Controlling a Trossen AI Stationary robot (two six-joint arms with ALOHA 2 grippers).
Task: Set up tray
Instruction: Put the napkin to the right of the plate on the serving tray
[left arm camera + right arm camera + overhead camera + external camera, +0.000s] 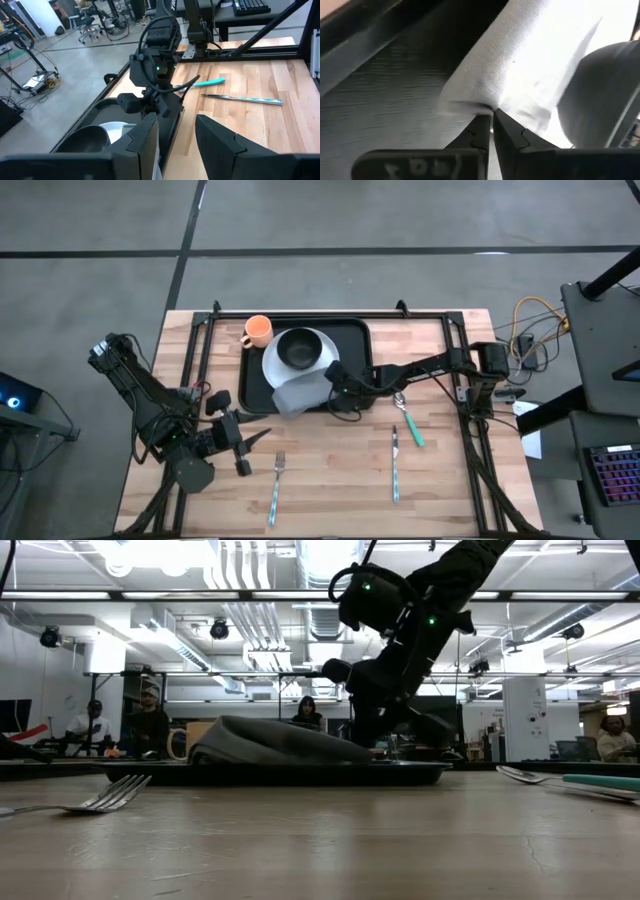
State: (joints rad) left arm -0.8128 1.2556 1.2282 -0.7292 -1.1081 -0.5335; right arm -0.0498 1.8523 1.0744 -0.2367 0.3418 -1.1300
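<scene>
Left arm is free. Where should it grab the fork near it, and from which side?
Judging by the high view, take the fork at mid-handle, from straight above, fingers across its width. It lies flat on the wood, tines toward the tray, with bare table on both sides. The left gripper is part open, well above the table.

Grey concrete floor point(400, 220) crossed by dark seam lines. Overhead, bright strip lights point(150, 552) and exposed ducts point(240, 610). Far back, people point(150, 720) seated at benches. Office chairs point(90, 22) on open floor; a dark desk point(610, 350) with a keyboard point(610, 475).
</scene>
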